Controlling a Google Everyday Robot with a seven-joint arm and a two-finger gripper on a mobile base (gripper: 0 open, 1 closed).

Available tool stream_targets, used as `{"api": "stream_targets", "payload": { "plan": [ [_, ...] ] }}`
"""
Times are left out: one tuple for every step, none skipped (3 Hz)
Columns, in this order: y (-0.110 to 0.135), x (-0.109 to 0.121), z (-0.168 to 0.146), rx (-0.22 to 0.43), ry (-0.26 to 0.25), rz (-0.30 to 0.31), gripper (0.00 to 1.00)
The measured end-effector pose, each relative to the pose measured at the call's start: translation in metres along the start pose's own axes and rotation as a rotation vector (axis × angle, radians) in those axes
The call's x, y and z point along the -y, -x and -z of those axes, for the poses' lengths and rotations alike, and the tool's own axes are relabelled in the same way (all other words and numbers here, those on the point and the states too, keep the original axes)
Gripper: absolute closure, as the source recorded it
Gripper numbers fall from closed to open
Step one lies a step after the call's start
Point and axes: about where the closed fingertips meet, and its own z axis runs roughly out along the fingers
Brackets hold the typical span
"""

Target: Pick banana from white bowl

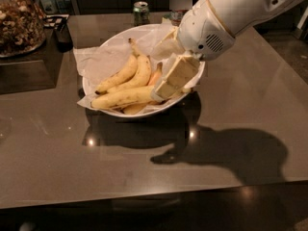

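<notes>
The banana [122, 97], long, nearly straight and yellow with brown speckles, lies across the front of the white bowl [144, 113], which is lined with crumpled white paper. Two shorter curved yellow bananas [132, 73] lie behind it, and an orange-tinted one [155, 76] is partly hidden. My gripper [161, 91] reaches down from the upper right into the bowl. Its tip is in front of the banana's right part, and the banana's end shows to the right of it.
A large glass jar [19, 20] of nuts stands at the back left beside a small dark container [60, 30]. A drink can [140, 11] stands behind the bowl. The brown glossy table's front edge [144, 198] runs across the bottom.
</notes>
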Motion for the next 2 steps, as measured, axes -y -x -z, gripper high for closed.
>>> {"api": "stream_targets", "payload": {
  "plan": [
    [0.000,0.001,-0.021,0.030,0.044,-0.010,0.22],
    [-0.001,0.002,-0.043,0.053,0.089,-0.020,0.23]
  ]
}}
